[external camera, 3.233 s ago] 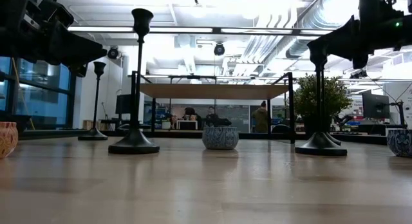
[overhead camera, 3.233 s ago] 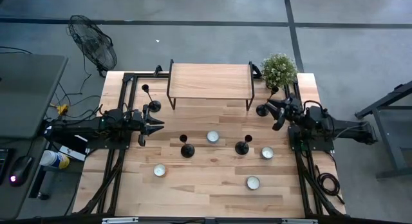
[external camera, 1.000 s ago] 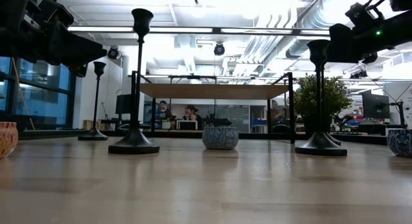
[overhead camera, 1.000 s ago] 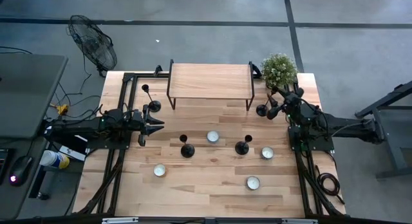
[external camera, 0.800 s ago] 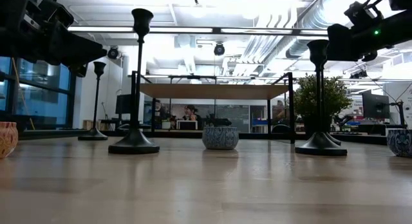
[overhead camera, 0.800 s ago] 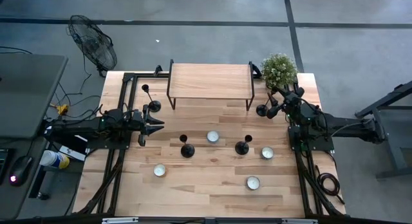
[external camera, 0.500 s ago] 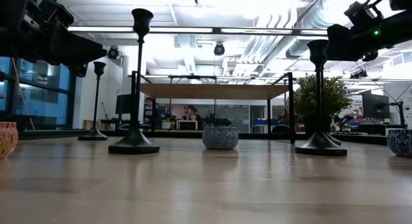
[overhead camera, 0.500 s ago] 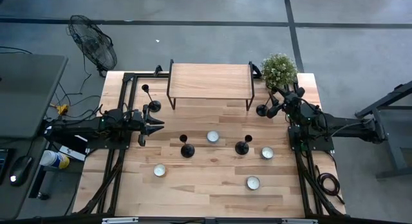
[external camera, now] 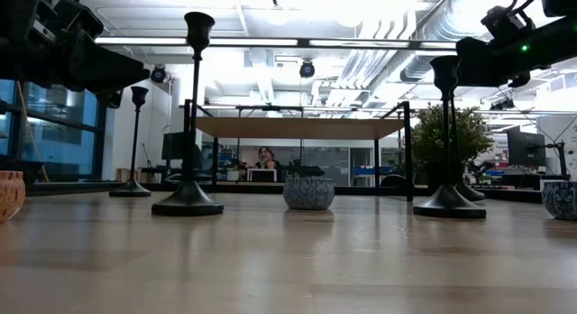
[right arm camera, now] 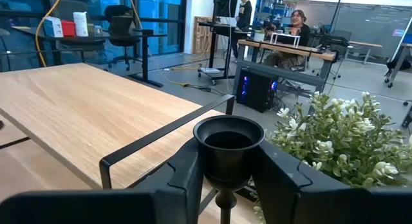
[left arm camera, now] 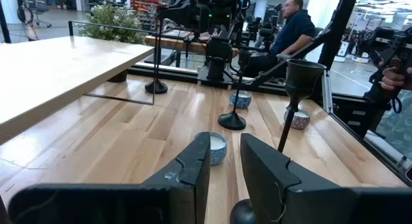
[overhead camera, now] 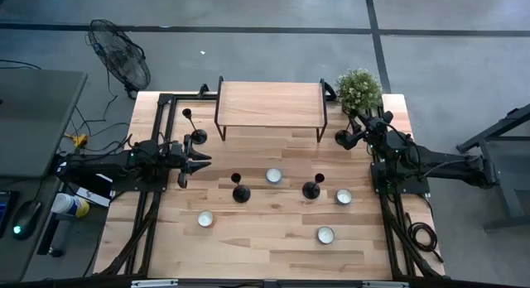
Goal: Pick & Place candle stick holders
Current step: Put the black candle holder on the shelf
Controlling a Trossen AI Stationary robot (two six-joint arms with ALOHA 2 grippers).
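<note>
My right gripper (right arm camera: 222,169) pinches candlestick (right arm camera: 228,150) cup, prob empty; left gripper (left arm camera: 222,169) narrow gap, wood table (overhead camera: 273,230).

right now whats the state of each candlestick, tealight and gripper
right gripper: closed around the top cup of a candle stick holder, near the plant
left gripper: empty, waiting at the table's left side
back-left candle stick holder: upright, untouched
two middle candle stick holders: upright, free
four tealights: flat on the table, unlit
shelf: top bare
</note>
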